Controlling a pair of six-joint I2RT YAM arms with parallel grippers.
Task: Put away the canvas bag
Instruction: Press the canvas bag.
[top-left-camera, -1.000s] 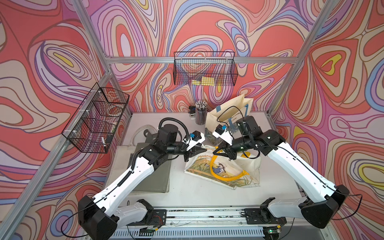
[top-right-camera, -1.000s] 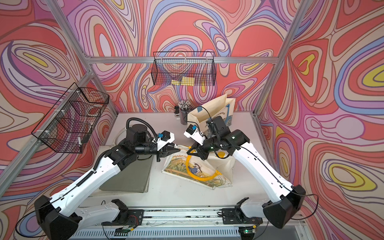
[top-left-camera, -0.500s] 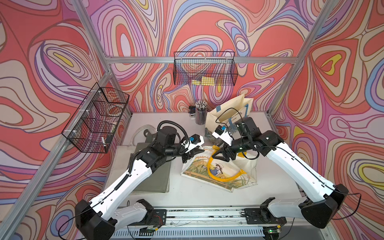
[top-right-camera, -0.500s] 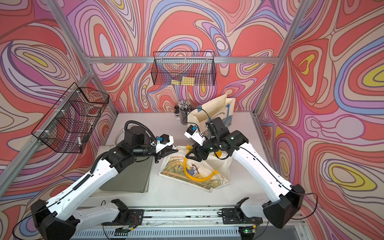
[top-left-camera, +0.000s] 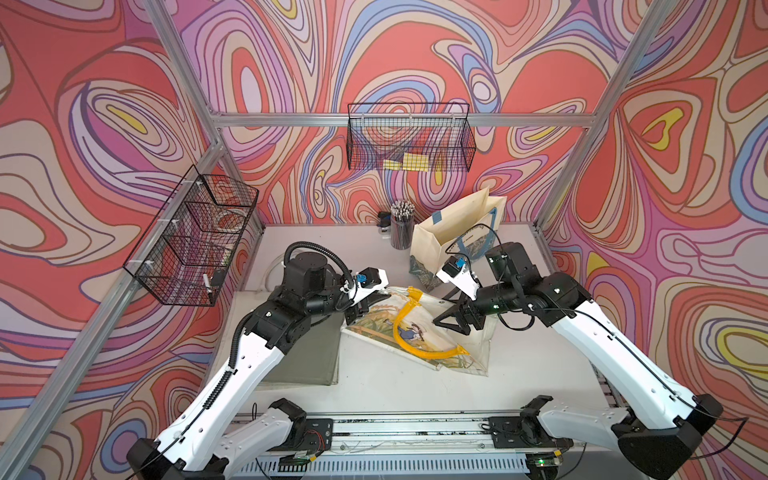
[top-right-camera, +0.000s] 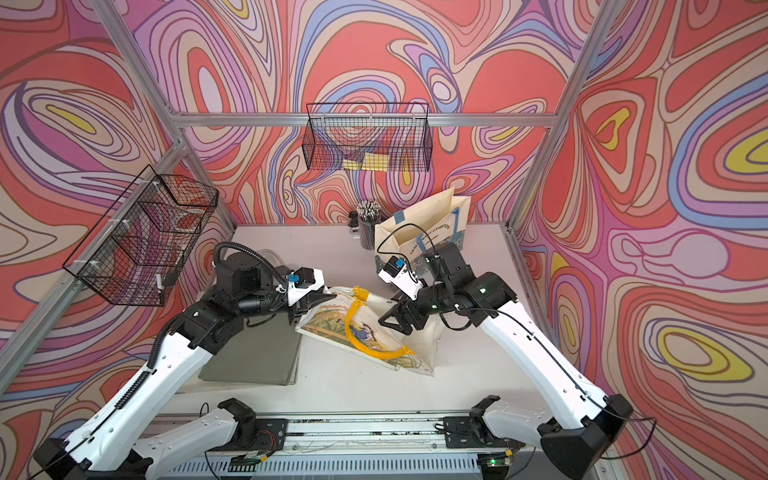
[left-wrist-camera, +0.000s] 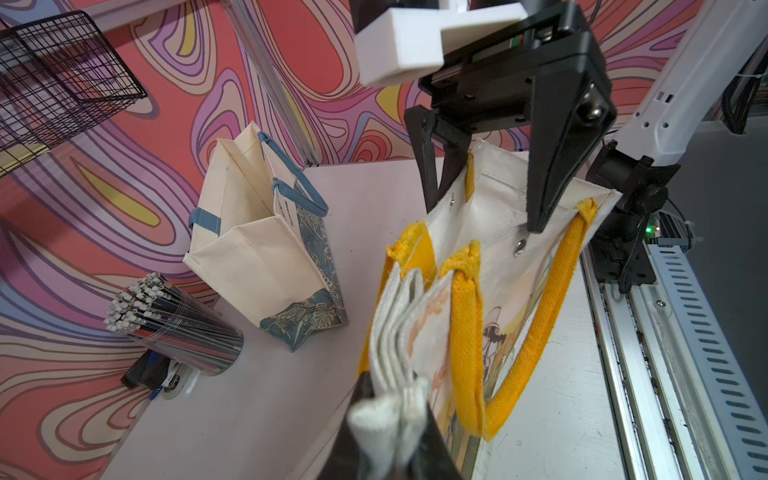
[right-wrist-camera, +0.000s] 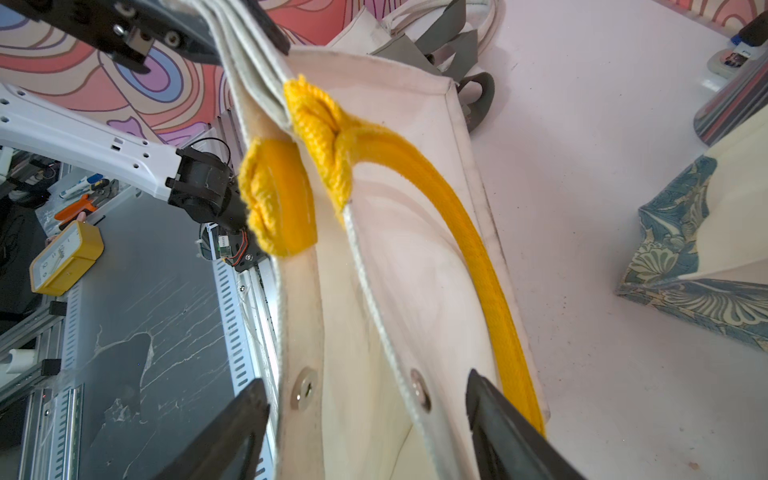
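Right end effector (top-left-camera: 451, 326) has released the canvas bag (top-left-camera: 424, 338); left end effector (top-left-camera: 354, 309) clenches its corner, rim running diagonally front-right.

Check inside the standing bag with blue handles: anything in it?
The blue-handled bag stands open; in the left wrist view only bare cream lining shows. Its own walls hide the bottom, so that part is unknown.

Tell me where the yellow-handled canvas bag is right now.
In a top view the yellow-handled canvas bag sits at the middle of the table, on the robot's side of the standing blue-handled tote, one end pinched in the left gripper.
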